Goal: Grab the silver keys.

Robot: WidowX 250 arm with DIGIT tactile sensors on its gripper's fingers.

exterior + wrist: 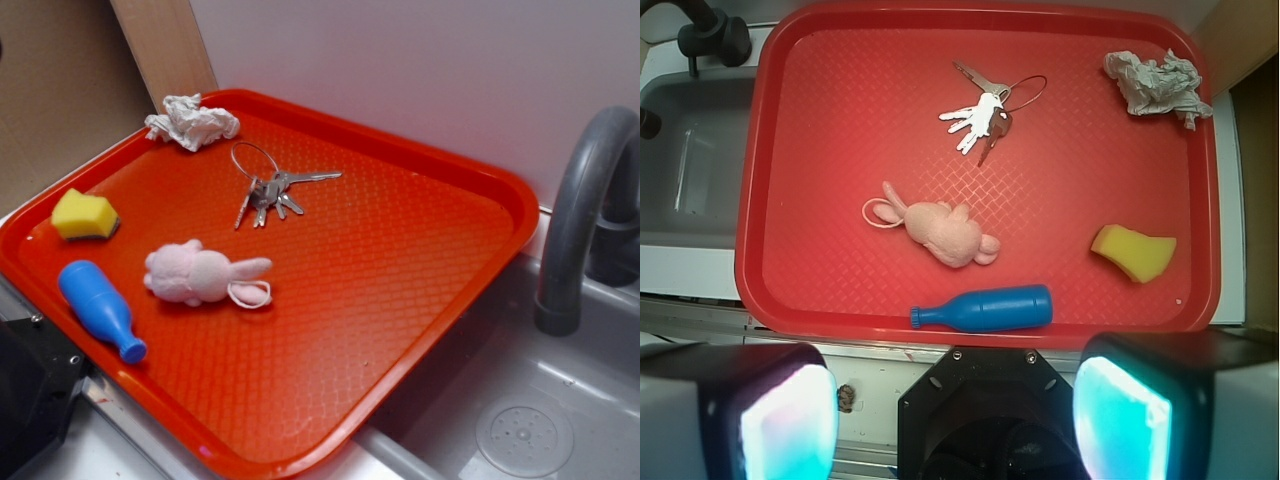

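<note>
- Wrist view: gripper (955, 420) hangs above the red plastic tray's (820, 150) near edge, jaws apart, empty.
- Pink plush rabbit (940, 228), blue plastic bottle (985, 308) lie left-centre.
- Silver keys (980, 112) on wire ring lie beyond the rabbit.
- Crumpled white paper wad (1155, 82), yellow sponge (1133, 252) right.

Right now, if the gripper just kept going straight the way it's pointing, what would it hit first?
Probably the blue bottle at the orange tray's near edge, though depth is hard to judge. The silver keys lie farther off.
</note>
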